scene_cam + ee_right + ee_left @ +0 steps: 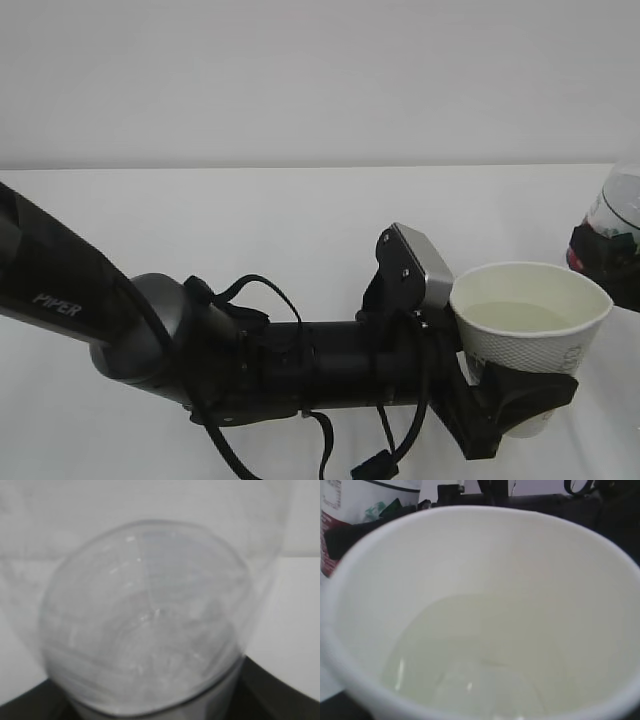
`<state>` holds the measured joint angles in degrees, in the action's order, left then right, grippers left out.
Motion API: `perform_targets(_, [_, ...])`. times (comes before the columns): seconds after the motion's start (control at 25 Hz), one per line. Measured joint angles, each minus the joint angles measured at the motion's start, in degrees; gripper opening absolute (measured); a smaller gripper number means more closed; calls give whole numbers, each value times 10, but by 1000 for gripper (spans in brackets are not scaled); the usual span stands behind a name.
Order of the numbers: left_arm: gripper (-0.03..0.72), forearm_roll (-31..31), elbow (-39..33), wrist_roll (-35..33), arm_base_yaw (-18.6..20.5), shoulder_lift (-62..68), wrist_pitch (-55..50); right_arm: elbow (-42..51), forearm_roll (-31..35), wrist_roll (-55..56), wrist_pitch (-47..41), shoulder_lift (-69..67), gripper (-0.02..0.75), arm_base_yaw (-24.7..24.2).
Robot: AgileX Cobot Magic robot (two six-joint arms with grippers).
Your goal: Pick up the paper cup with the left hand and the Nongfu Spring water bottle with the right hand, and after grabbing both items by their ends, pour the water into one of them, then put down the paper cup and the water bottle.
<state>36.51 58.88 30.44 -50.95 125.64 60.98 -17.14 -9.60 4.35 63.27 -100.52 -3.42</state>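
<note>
The left hand [520, 400], a black arm reaching in from the left, has its two fingers closed around the lower part of the paper cup [530, 320] and holds it upright above the white table [300, 230], at the right side of the scene. The cup is white, tapered, with a rolled rim and faint print on its side, and it holds a good depth of clear water [510, 316] below the rim. The grip sits low on a soft wall, so a tilt or jolt on the way down could slop the water out, and a harder squeeze could buckle the paper.

At the far right edge stands the water bottle [615, 215], only partly in frame: clear ribbed plastic with a red label low down. The right hand [600, 262] shows there as a dark shape against the bottle. The right wrist view is filled by the clear bottle seen from close up, so the jaws appear set apart around it, though the contact itself is not shown. The bottle and cup are near each other, and a careless lowering could knock one into the other
</note>
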Motion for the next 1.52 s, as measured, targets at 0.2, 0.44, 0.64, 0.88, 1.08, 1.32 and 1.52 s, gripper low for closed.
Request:
perform_targets(0.2, [537,0,0,0,0,0,0,-5,6,0,1,-26,449,0])
perform_targets(0.44, [537,0,0,0,0,0,0,-28,8,7,1,-51,449,0])
perform_targets(0.64, [537,0,0,0,0,0,0,-54,8,8,2,-77,449,0])
perform_targets(0.88, [536,0,0,0,0,0,0,-76,9,9,2,-106,449,0])
perform_targets(1.08, [536,0,0,0,0,0,0,-79,10,9,2,-113,449,0])
perform_targets(1.32, [536,0,0,0,0,0,0,-80,10,9,2,-114,449,0])
perform_targets(1.52, [536,0,0,0,0,0,0,-80,9,9,2,-114,449,0])
